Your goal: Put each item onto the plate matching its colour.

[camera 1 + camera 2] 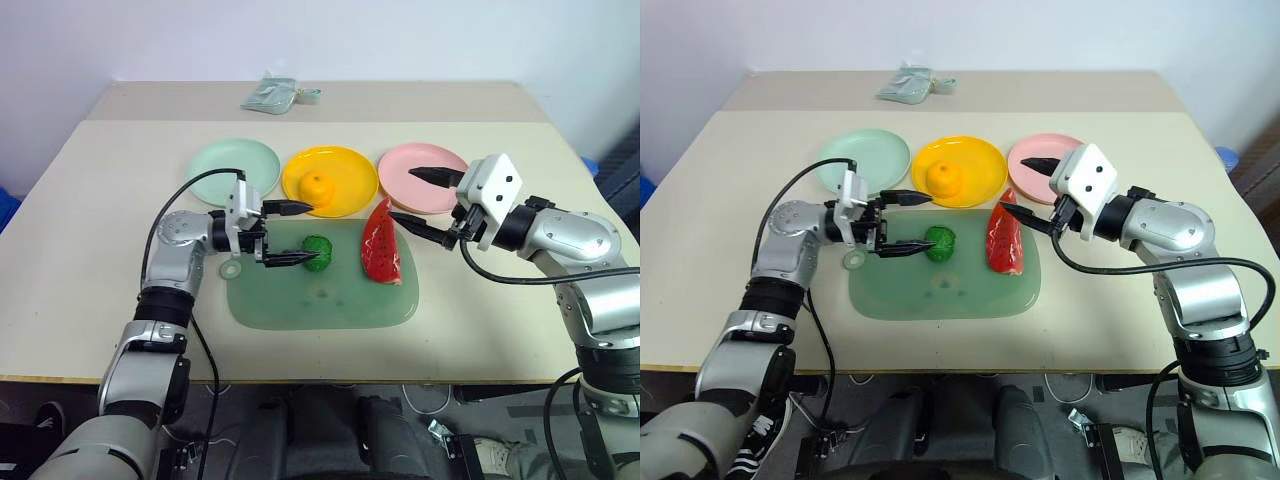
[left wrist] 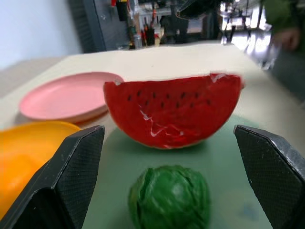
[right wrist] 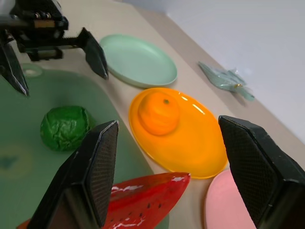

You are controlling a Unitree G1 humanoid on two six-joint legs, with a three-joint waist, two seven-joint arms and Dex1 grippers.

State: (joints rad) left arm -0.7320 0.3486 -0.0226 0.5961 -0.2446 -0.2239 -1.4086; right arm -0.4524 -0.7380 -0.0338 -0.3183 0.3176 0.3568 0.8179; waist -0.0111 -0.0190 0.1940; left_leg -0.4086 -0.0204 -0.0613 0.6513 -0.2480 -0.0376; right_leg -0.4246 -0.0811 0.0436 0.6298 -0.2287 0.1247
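The orange fruit [image 1: 317, 186] is already seated on the yellow plate [image 1: 350, 170], so one match is judged done. The left claw [image 1: 292, 234] is held wide and empty just beside the green ball [image 1: 318, 253] on the mat [image 1: 320, 300]. The right claw [image 1: 425, 203] is partly open near the watermelon slice [image 1: 381, 243].

Count on the table [image 1: 90, 200]: three plates, namely one mint green plate [image 1: 233, 171], one yellow plate [image 1: 345, 168], one pink plate [image 1: 405, 172]. Three toy foods: one orange fruit [image 1: 317, 186], one green ball [image 1: 318, 253], one watermelon slice [image 1: 381, 243]. One green mat [image 1: 320, 300]. One pale packet [image 1: 272, 94]. Two claws: left claw [image 1: 296, 233], right claw [image 1: 424, 203].
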